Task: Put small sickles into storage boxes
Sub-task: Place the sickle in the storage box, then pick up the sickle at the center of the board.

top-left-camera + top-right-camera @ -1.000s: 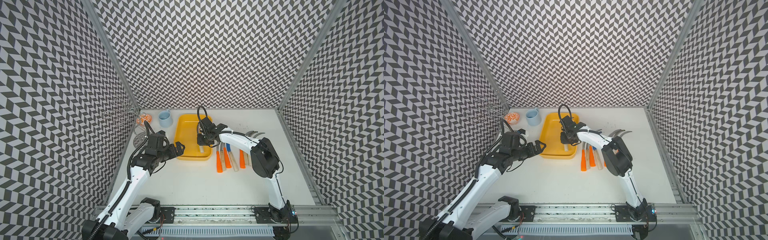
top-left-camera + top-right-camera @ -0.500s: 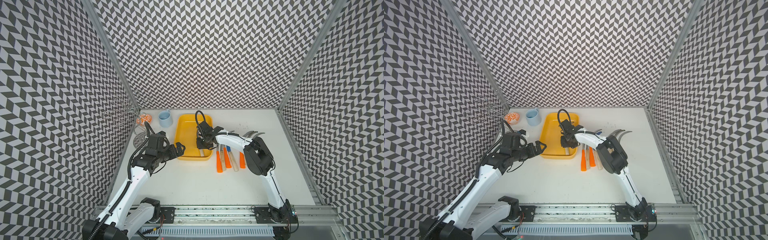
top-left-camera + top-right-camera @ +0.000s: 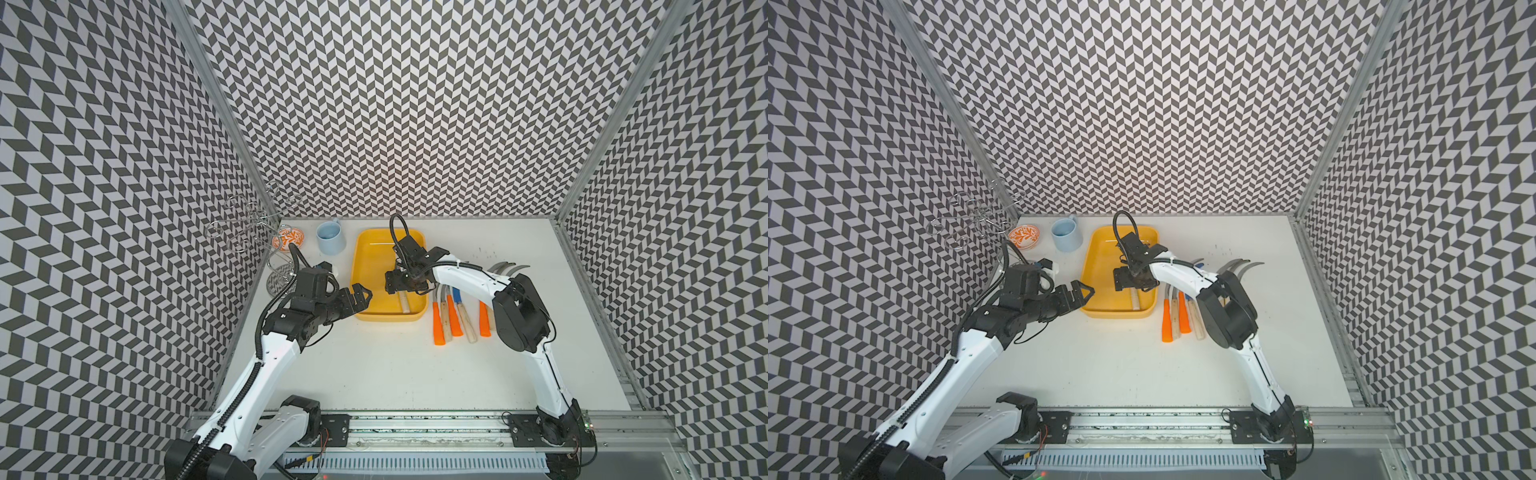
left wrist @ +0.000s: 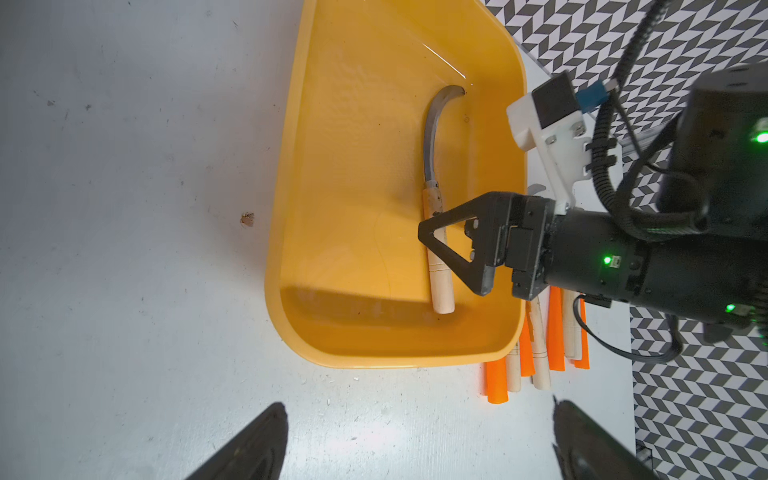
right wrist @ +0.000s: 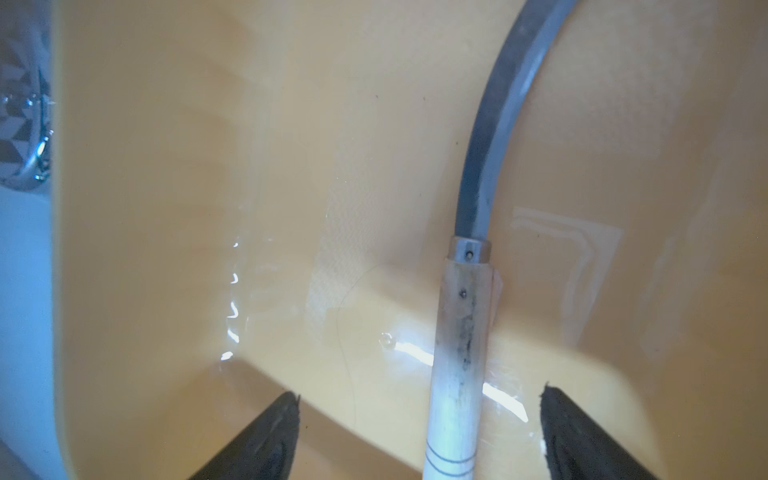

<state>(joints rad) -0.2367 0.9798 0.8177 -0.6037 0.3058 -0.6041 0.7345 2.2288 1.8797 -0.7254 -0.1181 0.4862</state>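
The storage box is a shallow yellow tray [image 3: 365, 266] [image 3: 1100, 270] [image 4: 353, 166]. One small sickle lies flat in it, with a pale wood handle [image 4: 440, 286] [image 5: 457, 353] and a curved grey blade [image 5: 486, 158]. My right gripper [image 3: 397, 284] [image 5: 419, 395] hangs open just over that handle, its fingers apart on either side and not touching it. Several more sickles [image 3: 455, 316] [image 3: 1179, 311], with orange and wood handles, lie side by side on the table right of the tray. My left gripper [image 3: 361, 293] [image 4: 419, 409] is open and empty at the tray's left front edge.
A light-blue mug [image 3: 330, 237] stands to the left of the tray's back end, with an orange-patterned dish [image 3: 288, 240] and a wire rack [image 3: 249, 224] in the back left corner. Patterned walls close in the white table [image 3: 374, 365] on three sides.
My right gripper has opened and let go of the wood-handled sickle, which now lies in the tray. It also shifted slightly toward the tray's front. The left arm has not moved.
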